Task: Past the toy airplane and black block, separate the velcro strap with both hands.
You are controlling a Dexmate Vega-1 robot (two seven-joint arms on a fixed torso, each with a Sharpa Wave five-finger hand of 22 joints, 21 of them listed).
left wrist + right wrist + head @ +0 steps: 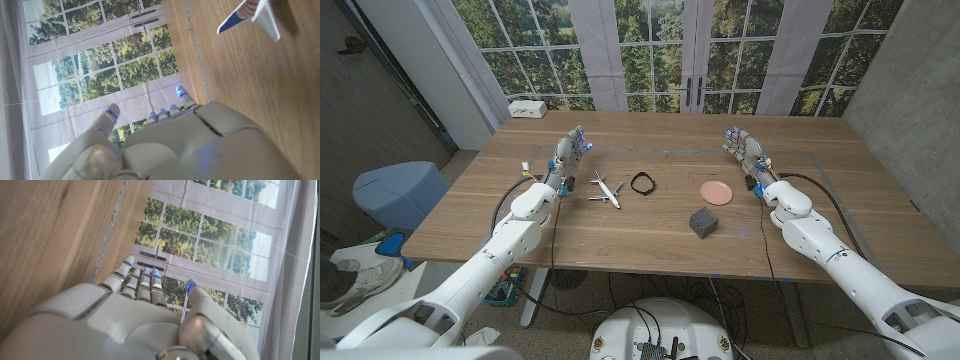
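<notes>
- Currently we see the velcro strap [642,183] lying as a closed loop mid-worktop, just right of the toy airplane [606,190].
- We see the black block [704,222] nearer, to the right.
- Our left robot hand [568,152] and right robot hand [743,148] hold nothing, fingers extended.

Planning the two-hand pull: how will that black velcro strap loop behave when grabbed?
The velcro strap looks thin and lies as a flat loop, so it is probably floppy and light. It likely collapses when pinched and may slide on the smooth wooden table if pushed.
</notes>
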